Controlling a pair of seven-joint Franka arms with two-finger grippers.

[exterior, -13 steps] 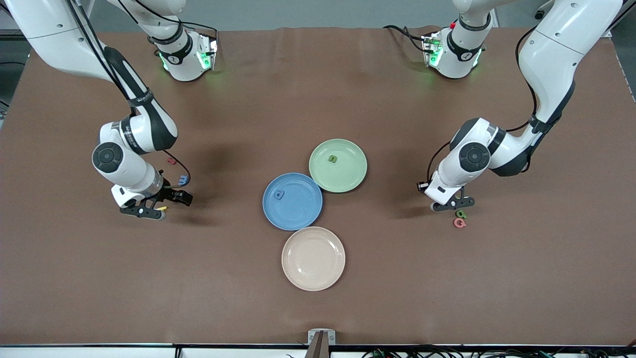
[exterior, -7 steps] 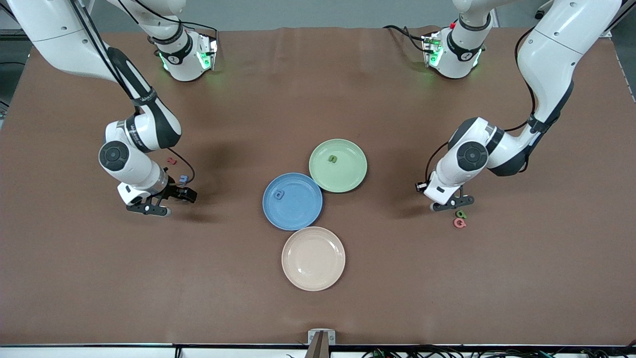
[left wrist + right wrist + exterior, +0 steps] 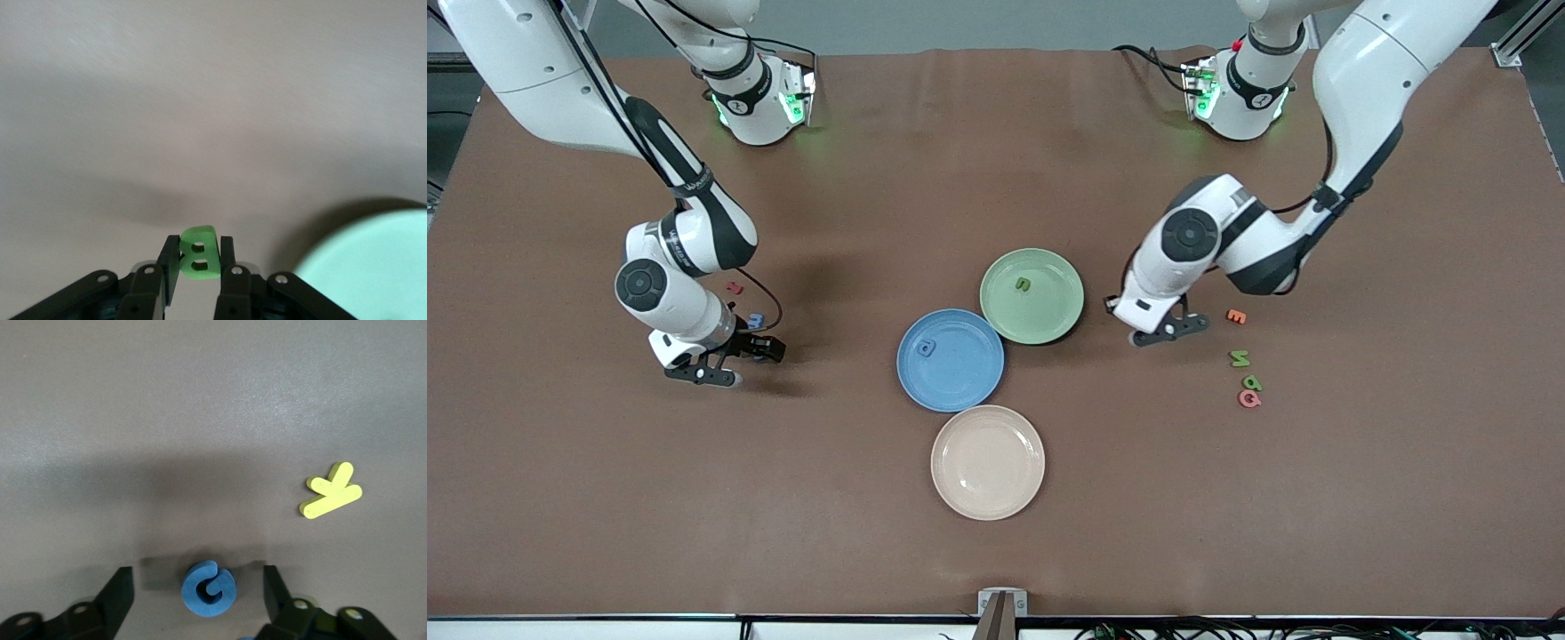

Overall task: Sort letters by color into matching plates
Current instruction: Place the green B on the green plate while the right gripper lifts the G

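I am holding a green letter B (image 3: 199, 257) pinched between the fingers of the left end effector (image 3: 1172, 331), which is hanging over the counter (image 3: 996, 178) just beside the pale green plate (image 3: 1049, 316) at the left arm's end. The right end effector (image 3: 725, 360) is sitting low over the counter at the right arm's end with its fingers spread either side of a blue letter G (image 3: 208, 589), not touching it; a yellow letter (image 3: 331, 491) is lying near it. I am judging these foam pieces to be very light, soft and slightly compressible, so I am gripping across the flat faces or the outer edges with modest force. One blue letter (image 3: 927, 348) is already lying in the blue plate (image 3: 951, 391), one green letter (image 3: 1022, 284) in the green.
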